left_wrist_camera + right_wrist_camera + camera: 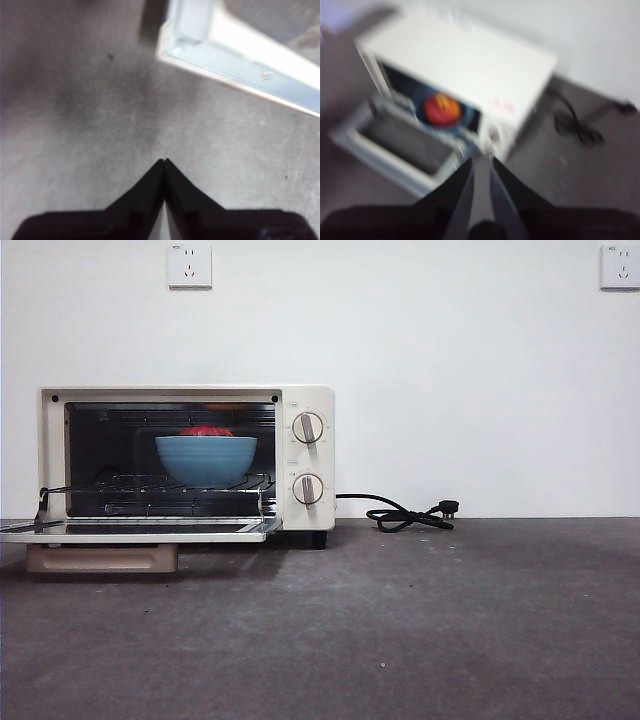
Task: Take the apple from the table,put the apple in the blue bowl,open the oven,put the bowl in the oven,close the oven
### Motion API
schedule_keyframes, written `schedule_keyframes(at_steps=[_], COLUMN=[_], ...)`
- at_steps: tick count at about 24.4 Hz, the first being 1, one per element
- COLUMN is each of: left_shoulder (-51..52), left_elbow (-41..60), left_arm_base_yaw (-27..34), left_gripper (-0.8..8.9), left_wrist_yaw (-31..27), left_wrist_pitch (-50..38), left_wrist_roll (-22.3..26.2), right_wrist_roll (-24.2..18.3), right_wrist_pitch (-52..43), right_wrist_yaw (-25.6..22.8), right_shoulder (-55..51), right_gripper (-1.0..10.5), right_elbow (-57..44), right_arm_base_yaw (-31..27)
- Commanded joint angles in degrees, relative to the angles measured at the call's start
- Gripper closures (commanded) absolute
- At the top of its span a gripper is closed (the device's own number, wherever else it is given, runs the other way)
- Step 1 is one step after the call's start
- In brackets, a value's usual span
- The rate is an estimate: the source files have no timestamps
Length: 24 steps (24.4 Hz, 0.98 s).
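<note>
On the wire rack inside the open cream-white boxy toaster oven (186, 462) sat the deep light-blue ridged bowl (206, 459), with the round red apple (206, 430) in it.

Its glass door (135, 531) lay folded down flat above the dark grey mottled tabletop (400, 630). The left gripper (165, 161) hung over bare tabletop just beside the door's corner, jaws pressed together and empty. The right gripper (481, 165) hovered high in front of the oven, jaws a narrow gap apart, holding nothing. A black cord (405, 515) lay by the wall.
</note>
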<state>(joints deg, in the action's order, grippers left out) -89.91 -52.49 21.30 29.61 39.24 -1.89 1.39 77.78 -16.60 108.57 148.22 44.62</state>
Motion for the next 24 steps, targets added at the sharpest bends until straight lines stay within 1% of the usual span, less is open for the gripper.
schedule_keyframes(at_steps=[1,4,8,11,12,15,17,18,20,24], left_shoulder=[-2.8,-4.8,-5.9,-6.0,-6.0,-6.0,-6.0,-6.0,-6.0,-6.0], left_elbow=[0.4,0.4,0.4,0.4,0.4,0.4,0.4,0.4,0.4,0.4], left_arm_base_yaw=[0.6,0.7,0.9,1.8,2.1,2.8,3.2,3.2,3.2,3.2], left_gripper=[8.22,8.22,8.22,8.22,8.22,8.22,8.22,8.22,8.22,8.22], left_wrist_yaw=[2.8,3.5,3.4,3.5,3.9,4.9,5.4,5.4,5.4,5.6], left_wrist_pitch=[-2.2,-4.6,-7.0,-9.6,-10.6,-12.4,-14.1,-14.8,-15.8,-18.1], left_wrist_roll=[-1.4,-2.8,-3.9,-6.6,-7.7,-9.2,-10.8,-11.4,-12.1,-14.2], right_wrist_roll=[-1.6,-0.9,1.2,2.3,2.1,2.0,2.8,3.7,7.0,14.6], right_wrist_pitch=[1.6,1.6,1.6,-0.1,-3.5,-13.5,-15.7,-15.6,-14.4,-12.0], right_wrist_yaw=[-3.8,-7.0,-9.8,-12.5,-12.3,-9.7,-8.8,-8.8,-8.9,-8.9], right_shoulder=[-5.1,-10.8,-18.5,-24.6,-28.6,-41.0,-48.1,-50.8,-56.2,-64.8], right_gripper=[8.9,8.9,8.9,8.9,8.9,8.9,8.9,8.9,8.9,8.9], right_elbow=[-14.2,-25.1,-36.7,-43.8,-47.9,-59.7,-66.2,-68.6,-73.2,-79.7], right_arm_base_yaw=[0.0,-0.5,-1.6,-1.6,-1.6,-1.6,-1.6,-1.6,-1.6,-1.6])
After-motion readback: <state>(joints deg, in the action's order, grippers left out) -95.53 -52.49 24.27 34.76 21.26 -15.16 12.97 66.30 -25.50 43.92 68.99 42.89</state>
